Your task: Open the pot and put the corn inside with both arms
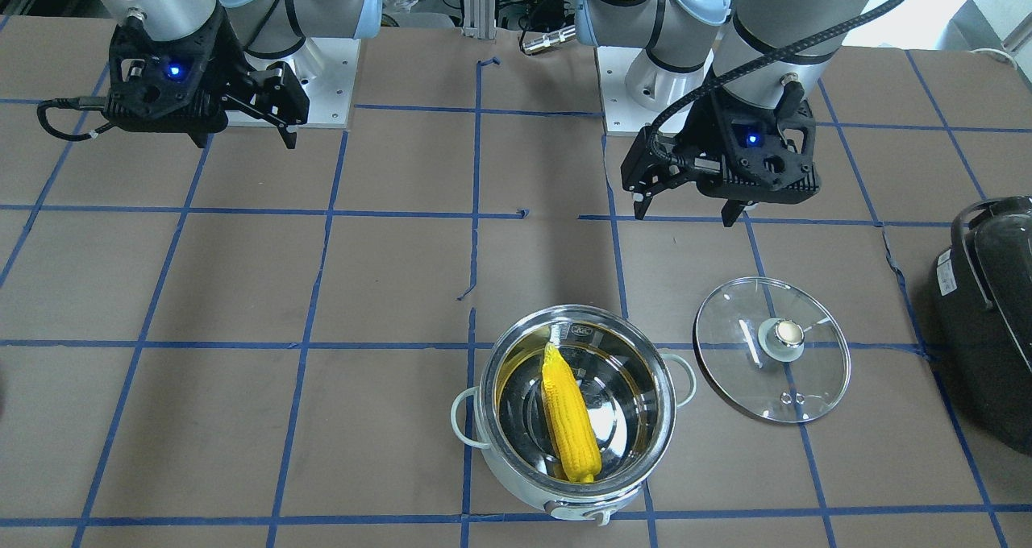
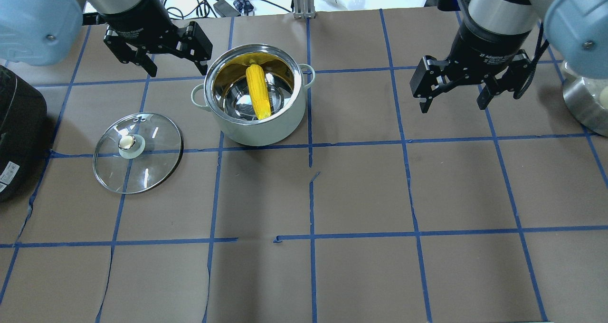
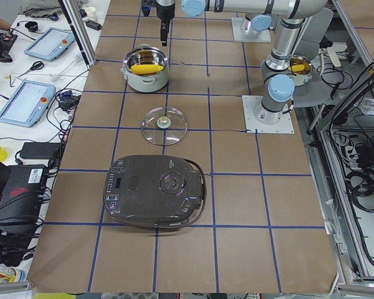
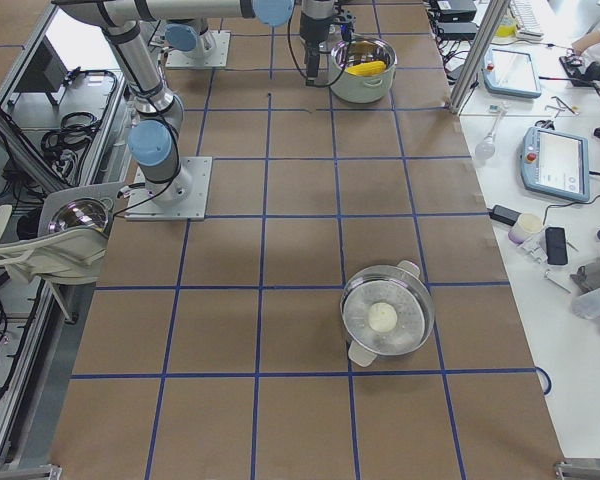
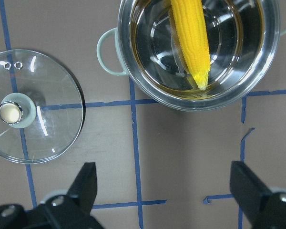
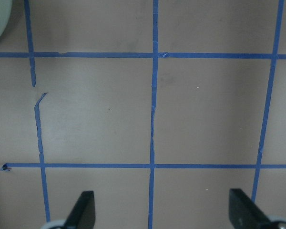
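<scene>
Two end effectors hang empty above the table (image 2: pixel 361 194), the left end effector (image 2: pixel 178 67) and the right end effector (image 2: pixel 451 107) each with fingers spread wide apart and nothing between them. The corn (image 2: pixel 259 91) lies slanted inside the pot (image 2: pixel 266 129), thick end against the wall, while the glass lid (image 2: pixel 152 167) rests knob-up on the table just beside the pot. By the look of it the job is all but done, and what remains is a clean retreat: each arm would do best to lift straight up before swinging away, the left one minding the finger that sits nearest the pot's rim and loop handle. The pot stands just beside and below the left end effector, on the side toward its partner, with the lid below it on the other side. From the right end effector the pot and corn are well apart, off toward the left arm.
</scene>
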Robot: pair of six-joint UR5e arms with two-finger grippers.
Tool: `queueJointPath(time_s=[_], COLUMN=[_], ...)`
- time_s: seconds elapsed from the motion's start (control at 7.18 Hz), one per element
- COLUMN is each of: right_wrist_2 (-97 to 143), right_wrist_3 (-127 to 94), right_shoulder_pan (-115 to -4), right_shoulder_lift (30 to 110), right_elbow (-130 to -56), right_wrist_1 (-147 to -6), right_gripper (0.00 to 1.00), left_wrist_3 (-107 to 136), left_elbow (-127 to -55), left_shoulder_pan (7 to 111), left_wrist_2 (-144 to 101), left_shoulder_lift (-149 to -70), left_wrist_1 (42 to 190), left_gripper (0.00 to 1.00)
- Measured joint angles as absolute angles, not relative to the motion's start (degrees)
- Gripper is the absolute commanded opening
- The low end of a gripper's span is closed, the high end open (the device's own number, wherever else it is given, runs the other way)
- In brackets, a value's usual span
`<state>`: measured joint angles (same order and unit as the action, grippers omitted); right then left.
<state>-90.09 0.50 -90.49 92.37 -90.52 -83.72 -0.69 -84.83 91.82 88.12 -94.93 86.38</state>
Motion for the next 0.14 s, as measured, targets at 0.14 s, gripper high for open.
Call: queueJointPath(time_s=[0.14], right_wrist_2=[-90.09], right_wrist_3=[0.47], right_shoulder_pan=[-90.50], right_shoulder_lift=[92.37], right_elbow=[-90.53], right_wrist_1=[-83.80], right_gripper=[1.00], left_wrist_3=[-0.70], left_elbow=[-84.87], left_shoulder_pan=[91.84], left_wrist_2=[88.25], left_shoulder_lift=[-94.85], left_wrist_1=[86.39], left_gripper=[1.00])
